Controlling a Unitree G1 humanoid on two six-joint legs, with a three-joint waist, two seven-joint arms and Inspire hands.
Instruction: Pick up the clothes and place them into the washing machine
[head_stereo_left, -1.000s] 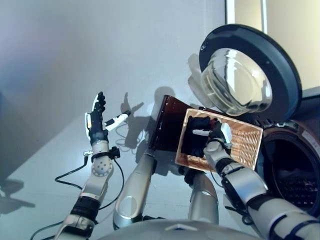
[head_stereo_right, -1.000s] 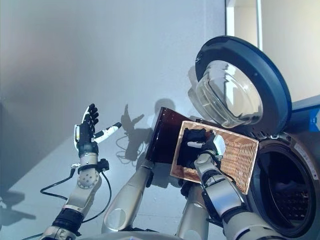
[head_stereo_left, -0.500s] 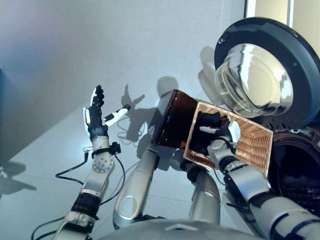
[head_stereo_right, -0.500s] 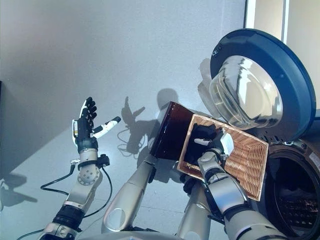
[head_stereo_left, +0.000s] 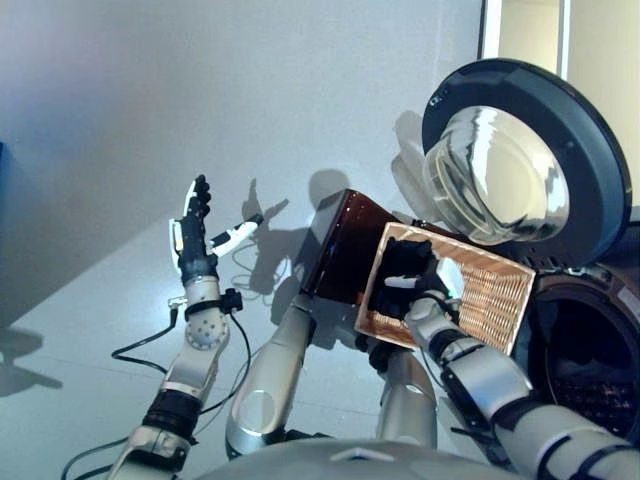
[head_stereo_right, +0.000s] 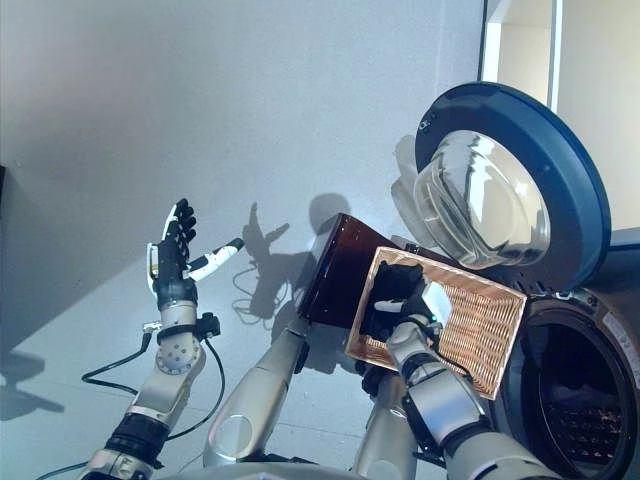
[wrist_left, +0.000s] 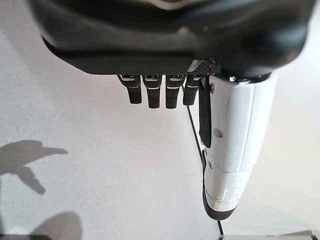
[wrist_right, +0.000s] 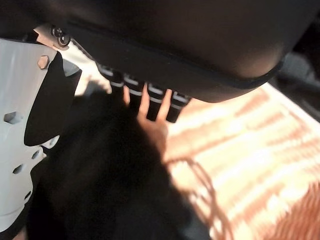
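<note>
Right robot hand (head_stereo_left: 425, 290) still in wicker basket (head_stereo_left: 490, 300) over dark clothes (head_stereo_left: 400, 275), grip unclear, left robot hand (head_stereo_left: 195, 235) spread.

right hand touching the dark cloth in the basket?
Cannot tell. Right hand reaches over the cloth in the basket; no view shows contact or gap.

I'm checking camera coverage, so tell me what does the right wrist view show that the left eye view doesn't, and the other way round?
Only the right wrist view shows, up close, the right robot hand with its fingers reaching onto the dark clothes.

Of the two, only the left eye view shows the washing machine with its door open, and the left robot hand raised, open and empty.

Both show the wicker basket and the dark clothes lying in it.
</note>
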